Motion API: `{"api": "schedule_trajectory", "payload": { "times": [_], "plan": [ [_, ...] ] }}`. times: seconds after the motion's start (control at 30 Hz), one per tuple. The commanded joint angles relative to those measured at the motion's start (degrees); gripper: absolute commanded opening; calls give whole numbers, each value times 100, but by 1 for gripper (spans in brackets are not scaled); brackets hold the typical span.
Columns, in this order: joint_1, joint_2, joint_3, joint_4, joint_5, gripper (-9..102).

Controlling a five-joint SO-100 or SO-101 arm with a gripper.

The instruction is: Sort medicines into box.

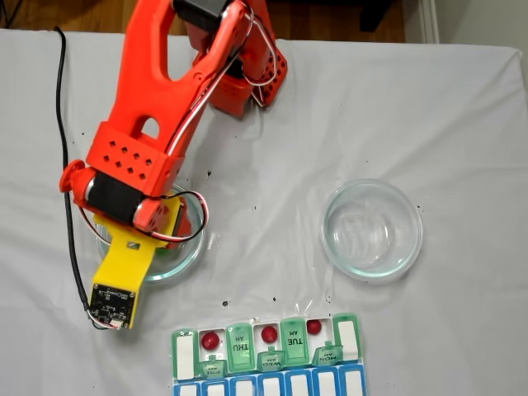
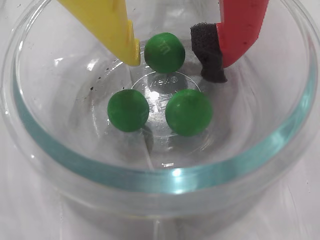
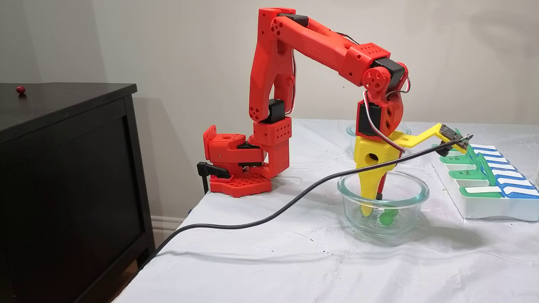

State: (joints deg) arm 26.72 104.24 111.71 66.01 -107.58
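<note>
Picking a green pill out of the near dish (image 2: 165, 175) is the step in hand. The hand (image 2: 172, 62) stands inside the dish, moderately open and holding nothing: the yellow finger (image 2: 112, 30) touches or nearly touches the far pill (image 2: 164, 52) on one side, while the foam pad (image 2: 209, 52) on the red finger (image 2: 240, 27) stands just clear on the other.

To do the step well:
- Close slowly, so that the round, glossy pill does not squirt out from between the tips.
- Keep the pill centred between the yellow tip and the foam pad; the pad gives the better friction.
- Hold the tips just above the glass floor; scraping it could shift the dish.
- Lift straight up past the rim before swinging toward the box (image 1: 346, 338).
- Leave the other two pills (image 2: 128, 110) (image 2: 189, 112) undisturbed; they lie side by side, closer to the camera.

The wrist view alone shows the finger gap and all three green pills. A fixed view from above places the dish (image 1: 186, 256) near the desk's left edge and the empty second dish (image 1: 371, 229) toward the right. It also shows the box at the front edge with three red pills (image 1: 210, 339) (image 1: 268, 334) (image 1: 313, 327) already in open compartments. A fixed view from the side shows how deep the hand (image 3: 372, 208) reaches. It also shows a cable (image 3: 294, 198) crossing the desk and a red ball (image 3: 20, 89) on the black cabinet (image 3: 63, 168).
</note>
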Motion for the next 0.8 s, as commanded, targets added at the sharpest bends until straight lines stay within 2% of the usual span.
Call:
{"api": "schedule_trajectory", "payload": {
  "times": [0.0,0.27,0.43,0.77],
  "plan": [
    [-97,105,-35,-35,-70,21],
    [-149,79,70,-211,-9,19],
    [-158,158,202,-369,185,7],
    [-193,334,387,-448,308,0]
  ]
}}
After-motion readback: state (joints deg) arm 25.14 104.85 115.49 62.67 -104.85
